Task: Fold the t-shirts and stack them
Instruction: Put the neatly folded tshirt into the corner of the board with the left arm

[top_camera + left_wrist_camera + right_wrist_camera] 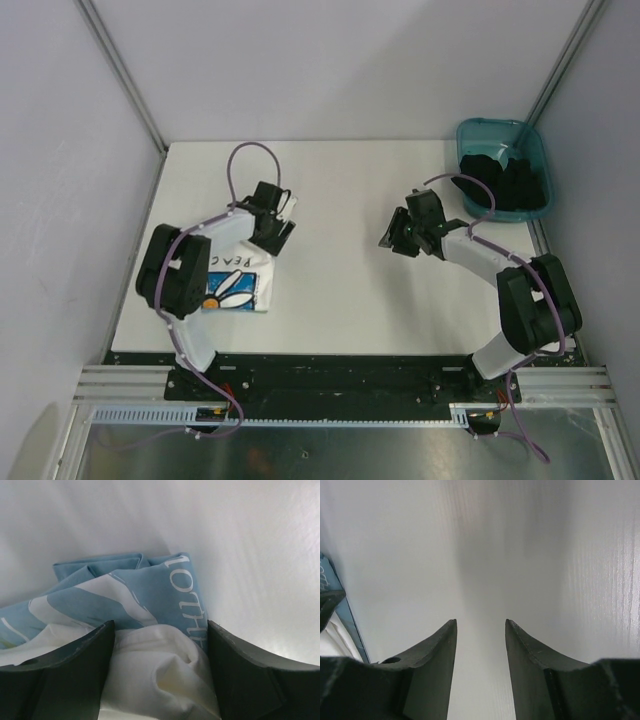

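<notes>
Left tool [159, 630]: you have it clenched on cloth. A bunched white fold fills the gap and presses against both fingers.
Held thing: the white daisy tee [150, 587], its blue panel and white letters spilling out past the fingertips onto the table [340, 290].
Place of the grip: left half of the table, about mid-depth. Only a small white tuft shows at the tool from above.
Daisy tee [235, 285]: it lies flat and folded on the near left of the table, partly under your left arm.
Key relation: the daisy tee is the cloth between the left tool's fingers, so there is no carry to it.
Long axis: the folded daisy tee looks almost square, so I cannot tell you a long side.
Right tool [480, 625]: released, its jaws apart over bare table and nothing between them.
Nearer arm: the left. The right tool is well apart, across the middle gap.
Teal bin [535, 150]: far right corner, out of the path.
</notes>
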`<state>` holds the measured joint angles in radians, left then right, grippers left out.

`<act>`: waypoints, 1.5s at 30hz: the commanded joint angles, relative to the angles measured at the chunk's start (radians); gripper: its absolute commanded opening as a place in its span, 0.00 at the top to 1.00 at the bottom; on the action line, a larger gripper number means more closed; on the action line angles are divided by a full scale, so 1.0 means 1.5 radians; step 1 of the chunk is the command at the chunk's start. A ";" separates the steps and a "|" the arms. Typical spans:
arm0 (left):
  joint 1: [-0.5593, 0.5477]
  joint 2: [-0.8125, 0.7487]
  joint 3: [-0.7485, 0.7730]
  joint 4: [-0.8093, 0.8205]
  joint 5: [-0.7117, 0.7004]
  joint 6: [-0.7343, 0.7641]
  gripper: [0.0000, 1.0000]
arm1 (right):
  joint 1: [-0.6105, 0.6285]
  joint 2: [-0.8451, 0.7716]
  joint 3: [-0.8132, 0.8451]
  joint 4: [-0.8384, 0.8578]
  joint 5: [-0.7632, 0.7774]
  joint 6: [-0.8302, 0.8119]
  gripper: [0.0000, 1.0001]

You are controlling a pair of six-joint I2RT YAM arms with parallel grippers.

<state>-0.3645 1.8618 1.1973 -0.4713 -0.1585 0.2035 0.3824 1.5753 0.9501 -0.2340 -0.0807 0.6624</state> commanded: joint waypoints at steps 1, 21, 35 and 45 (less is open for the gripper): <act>0.027 -0.056 -0.128 -0.027 -0.073 0.020 0.23 | 0.005 -0.036 0.000 0.006 -0.009 0.005 0.52; 0.033 -0.227 -0.100 0.029 0.045 -0.044 0.04 | 0.008 -0.130 -0.012 -0.052 0.003 0.002 0.52; -0.172 -0.203 0.042 0.045 0.079 -0.332 0.01 | 0.000 -0.173 -0.011 -0.052 0.035 0.011 0.51; -0.201 -0.253 0.032 0.051 0.024 -0.405 0.00 | 0.008 -0.209 -0.011 -0.057 0.073 0.004 0.51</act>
<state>-0.6655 1.5639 1.2297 -0.4210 -0.0498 -0.3431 0.3889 1.3056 0.9367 -0.3214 -0.0219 0.6727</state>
